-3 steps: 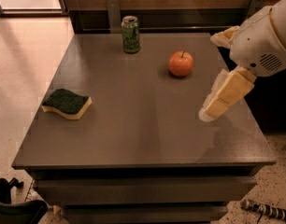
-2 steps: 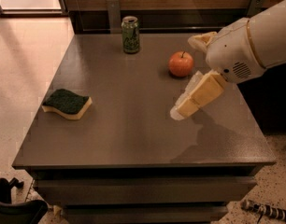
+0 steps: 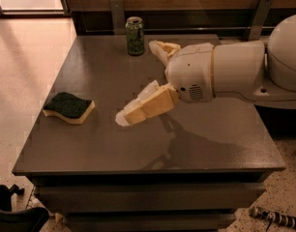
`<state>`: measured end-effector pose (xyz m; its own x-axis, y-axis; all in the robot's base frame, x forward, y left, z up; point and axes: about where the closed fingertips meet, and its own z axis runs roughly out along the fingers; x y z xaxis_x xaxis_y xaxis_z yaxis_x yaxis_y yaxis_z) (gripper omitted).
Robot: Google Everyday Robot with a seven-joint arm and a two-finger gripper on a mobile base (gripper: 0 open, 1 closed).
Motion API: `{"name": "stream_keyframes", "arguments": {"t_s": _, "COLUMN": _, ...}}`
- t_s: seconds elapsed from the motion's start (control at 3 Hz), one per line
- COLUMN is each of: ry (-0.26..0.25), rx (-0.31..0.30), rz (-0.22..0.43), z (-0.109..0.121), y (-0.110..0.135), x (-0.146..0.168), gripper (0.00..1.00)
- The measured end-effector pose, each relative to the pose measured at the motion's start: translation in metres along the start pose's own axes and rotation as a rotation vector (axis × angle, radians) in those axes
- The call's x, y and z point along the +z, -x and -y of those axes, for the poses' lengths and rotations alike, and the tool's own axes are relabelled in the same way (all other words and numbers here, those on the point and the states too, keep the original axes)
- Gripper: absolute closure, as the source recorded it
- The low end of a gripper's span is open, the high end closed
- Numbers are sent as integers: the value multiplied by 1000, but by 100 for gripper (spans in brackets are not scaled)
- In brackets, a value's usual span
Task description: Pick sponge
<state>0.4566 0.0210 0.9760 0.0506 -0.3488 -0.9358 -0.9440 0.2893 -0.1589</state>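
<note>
The sponge [image 3: 69,107] lies flat near the left edge of the dark table [image 3: 104,149], green scouring side up over pale yellow foam. My gripper [image 3: 137,81] hangs above the middle of the table, to the right of the sponge and apart from it. Its two pale yellow wedge fingers [image 3: 147,105] are spread wide, one pointing down-left towards the sponge, the other up near the can. It is open and holds nothing. The white arm [image 3: 235,71] reaches in from the right.
A green drink can [image 3: 135,35] stands upright at the table's back edge. A dark wall with metal brackets [image 3: 258,13] runs behind the table. The pale floor lies to the left. A black object [image 3: 12,211] sits at the lower left.
The arm has swung left across the table, bringing the gripper from the right side towards the sponge. It now hides the apple. The sponge and can have not moved.
</note>
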Motion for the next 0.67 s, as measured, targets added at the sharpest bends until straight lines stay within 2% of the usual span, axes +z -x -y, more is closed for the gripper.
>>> {"name": "stream_keyframes", "arguments": {"t_s": 0.33, "ry": 21, "rx": 11, "rz": 30, "z": -8, "y": 17, "x": 5, "gripper": 0}}
{"name": "stream_keyframes", "arguments": {"t_s": 0.67, "ry": 15, "rx": 2, "rz": 12, "z": -6, "y": 13, "x": 3, "gripper": 0}}
